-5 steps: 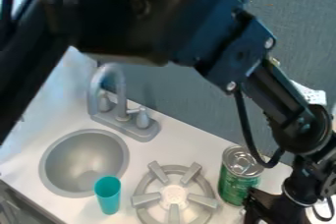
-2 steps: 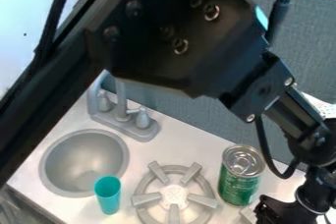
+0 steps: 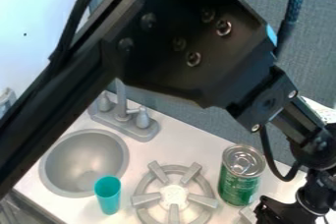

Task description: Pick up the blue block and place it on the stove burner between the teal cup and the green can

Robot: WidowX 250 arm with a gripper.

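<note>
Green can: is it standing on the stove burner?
No, the green can stands upright on the white counter, beside the burner.

The round grey sink bowl [image 3: 85,164] looked like smooth metal with a soft, dull sheen, and the grey faucet [image 3: 121,115] like matt plastic. The green cylindrical can [image 3: 240,176] had a shiny metal lid, while the teal tapered cup [image 3: 108,196] seemed smooth plastic. The white worktop [image 3: 187,142] looked smooth, and the blue-grey upright panel [image 3: 308,61] had a matt, cloth-like surface.
</note>
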